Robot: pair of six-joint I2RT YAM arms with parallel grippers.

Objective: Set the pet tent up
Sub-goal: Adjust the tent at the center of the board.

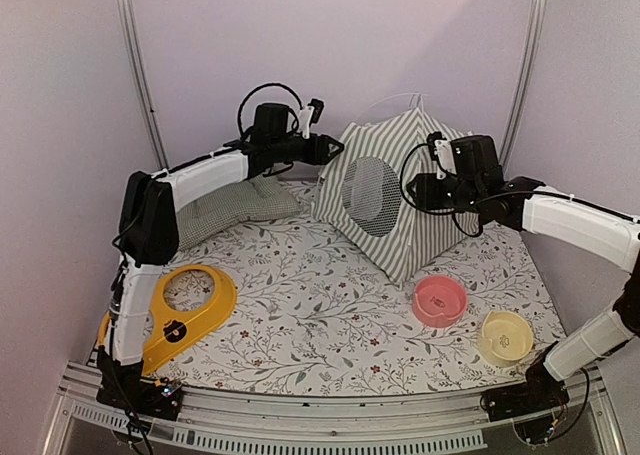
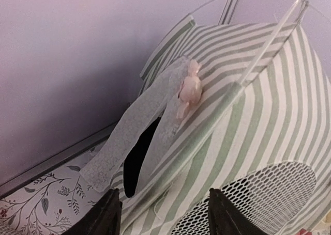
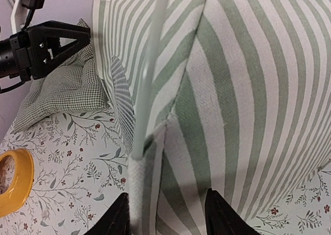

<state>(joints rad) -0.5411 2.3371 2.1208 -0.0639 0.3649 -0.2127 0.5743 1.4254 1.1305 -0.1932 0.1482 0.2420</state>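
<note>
- Your pet tent point(image 1: 385, 200) stands upright at the back of the table point(image 1: 320, 320), right of centre, peak up; its corner seam point(image 3: 150, 90) climbs steeply, so its long line runs bottom to top.
- Your right gripper point(image 1: 415, 189) is the nearer one, against the tent's right side; its fingers point(image 3: 116, 219) straddle that seam, fabric filling the gap; you cannot tell whether they pinch it.
- Your left gripper point(image 1: 327, 147) sits just beside the tent's upper left edge, tent straight ahead; its fingers point(image 2: 108, 217) stand apart, holding nothing.
- Count: one tent; one checked cushion point(image 1: 240, 210); two bowls, a pink bowl point(image 1: 440, 300) and a cream bowl point(image 1: 505, 337); one yellow ring point(image 1: 190, 310).
- Any lift along the seam probably falls to your right arm.
</note>
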